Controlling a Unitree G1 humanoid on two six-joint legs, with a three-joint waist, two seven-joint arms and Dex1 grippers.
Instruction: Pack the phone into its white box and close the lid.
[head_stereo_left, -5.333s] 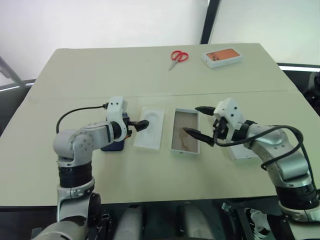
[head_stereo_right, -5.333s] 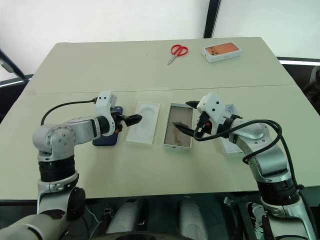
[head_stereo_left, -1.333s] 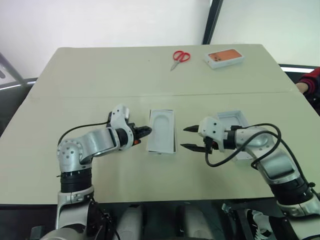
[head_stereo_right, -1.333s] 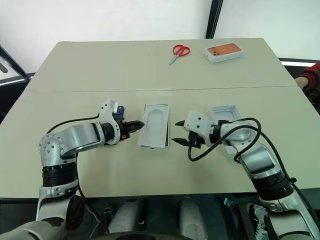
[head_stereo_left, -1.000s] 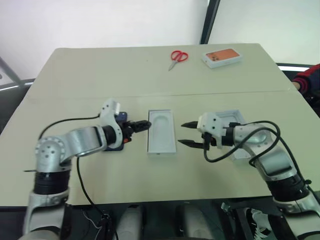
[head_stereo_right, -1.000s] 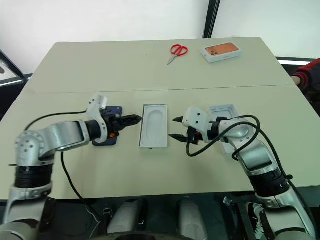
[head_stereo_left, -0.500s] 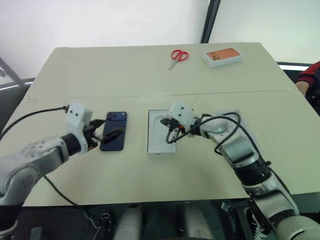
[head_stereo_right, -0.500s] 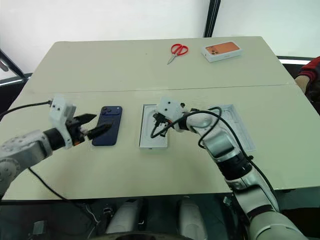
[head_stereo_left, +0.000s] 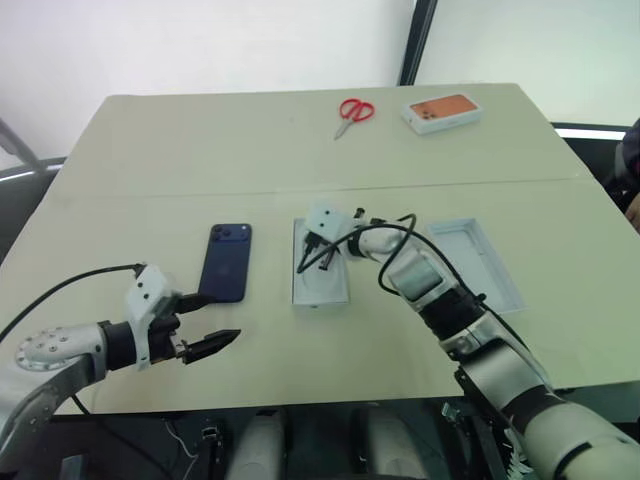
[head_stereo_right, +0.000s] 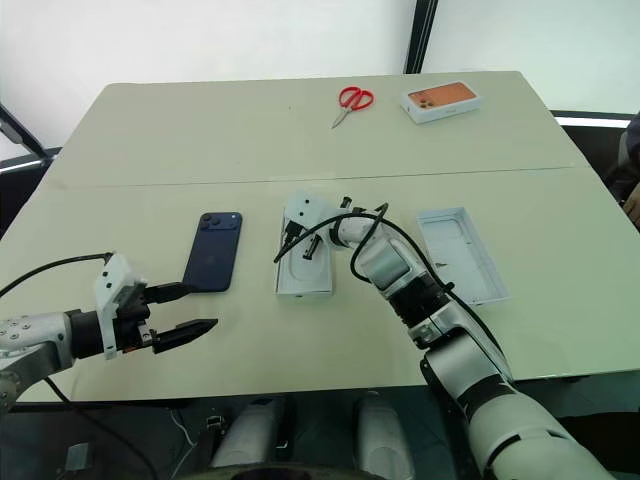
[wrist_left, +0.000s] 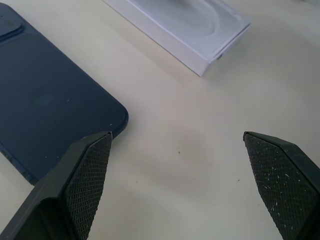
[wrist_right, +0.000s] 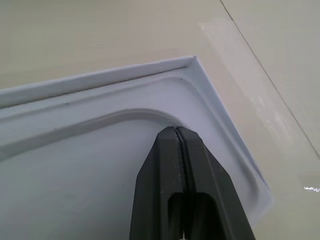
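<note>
Head view: my right gripper (head_stereo_left: 308, 262), open beside the white insert (head_stereo_left: 322, 290) a second ago, now presses down on it with fingers together; my left gripper (head_stereo_left: 215, 320) pulled back, fingers apart.
Meaning: insert seated; phone next, I judge.
Left wrist view: the phone (wrist_left: 45, 107), dark navy, flat, beside one fingertip.
Right wrist view: closed tips over the insert's recess.

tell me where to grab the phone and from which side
Likely across its two long edges, near the middle, coming down from above. The phone lies flat and face down on the table, too thin to pinch from the side, with bare table along both edges. The open left gripper sits just short of its near end.
</note>
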